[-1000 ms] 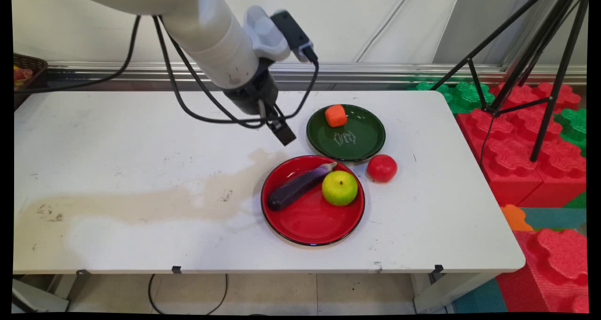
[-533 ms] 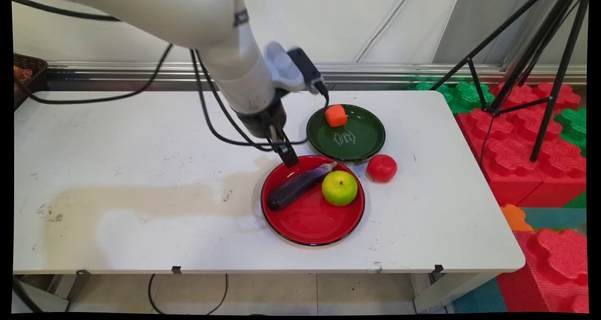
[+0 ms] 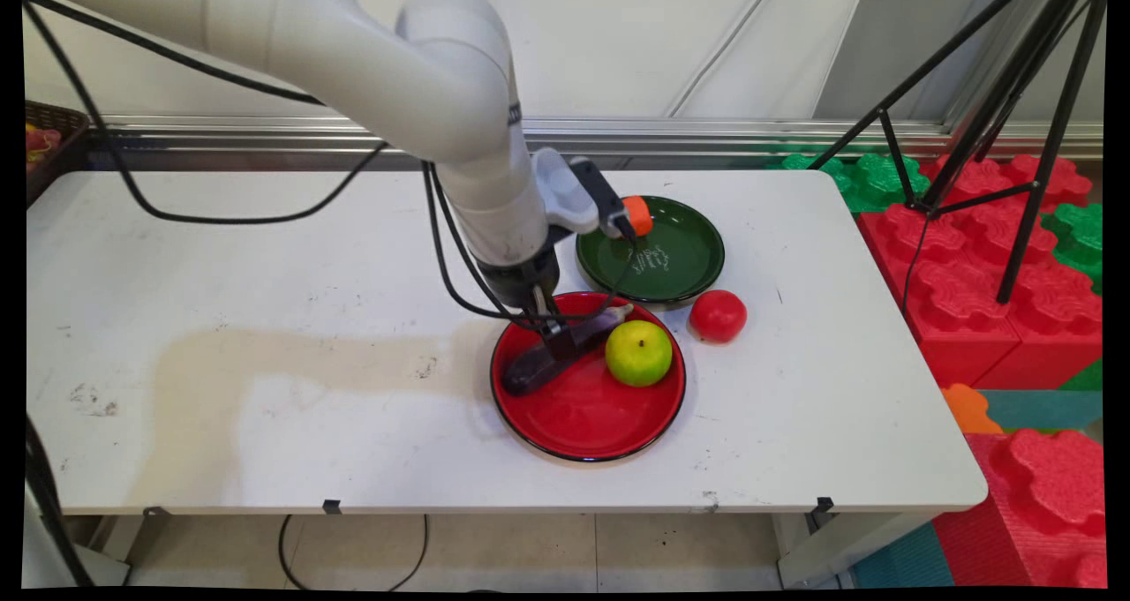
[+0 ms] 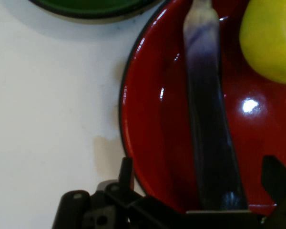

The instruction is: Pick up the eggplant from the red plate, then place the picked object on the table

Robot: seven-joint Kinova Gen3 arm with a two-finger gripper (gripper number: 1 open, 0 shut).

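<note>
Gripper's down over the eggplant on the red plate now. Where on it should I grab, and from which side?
Grip the eggplant at mid-body from above, fingers across its width. It lies flat and slender on the red plate, thickest toward its dark end. The gripper already straddles it, open. The green apple crowds the stem end, so stay clear of that.

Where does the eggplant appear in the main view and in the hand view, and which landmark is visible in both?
Main view: the eggplant lies diagonally in the red plate, centre of the picture, partly behind the gripper.
Hand view: the eggplant runs top to bottom, right of centre.
Shared landmark: the green apple beside it in the plate.
</note>
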